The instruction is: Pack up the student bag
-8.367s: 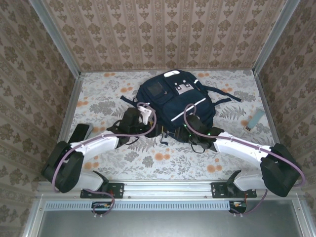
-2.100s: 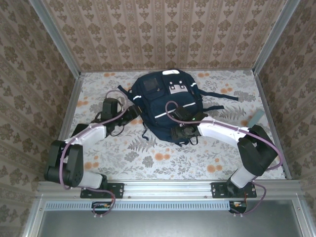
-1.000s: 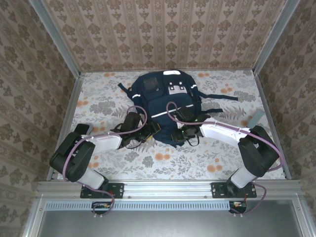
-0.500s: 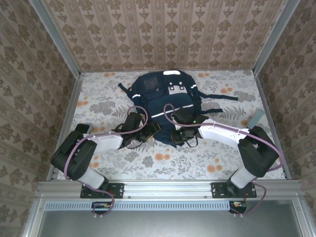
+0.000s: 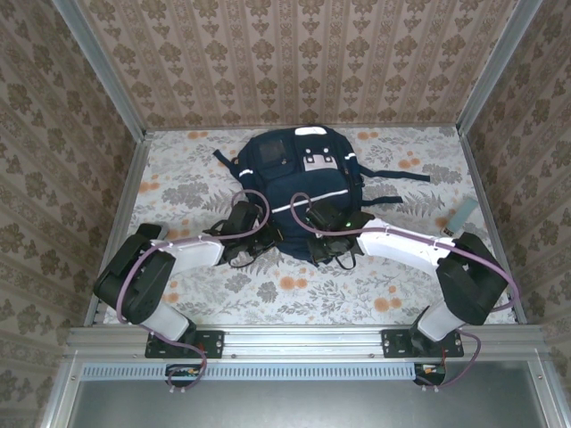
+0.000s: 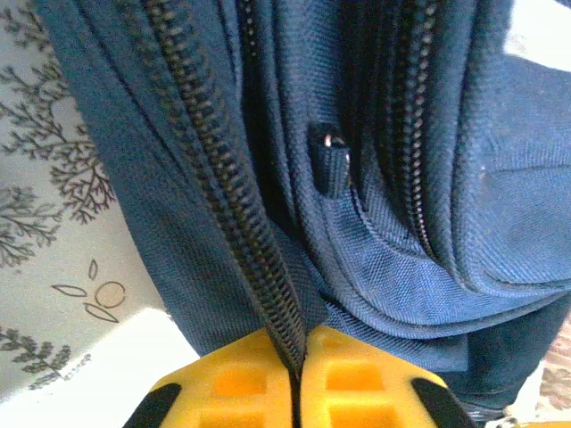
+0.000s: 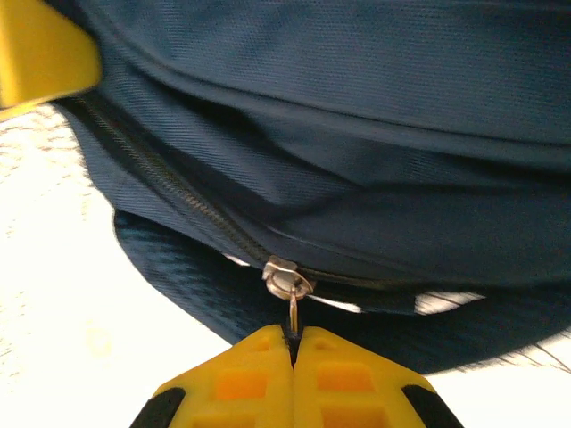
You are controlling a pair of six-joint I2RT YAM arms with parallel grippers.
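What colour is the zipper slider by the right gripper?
Silver; the zipper slider shows best in the right wrist view.

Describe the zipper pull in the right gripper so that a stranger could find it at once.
Find the student bag, the big navy backpack on the flowered table. At its near edge the right gripper is shut on the zipper pull. Unlike the dark zipper teeth beside it, it is shiny silver metal.

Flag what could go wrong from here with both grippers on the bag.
The right gripper pinches only the thin zipper pull, so it may slip off once pulled. The left gripper clamps just the zipper track edge; if that grip slides, the student bag could drag along instead.
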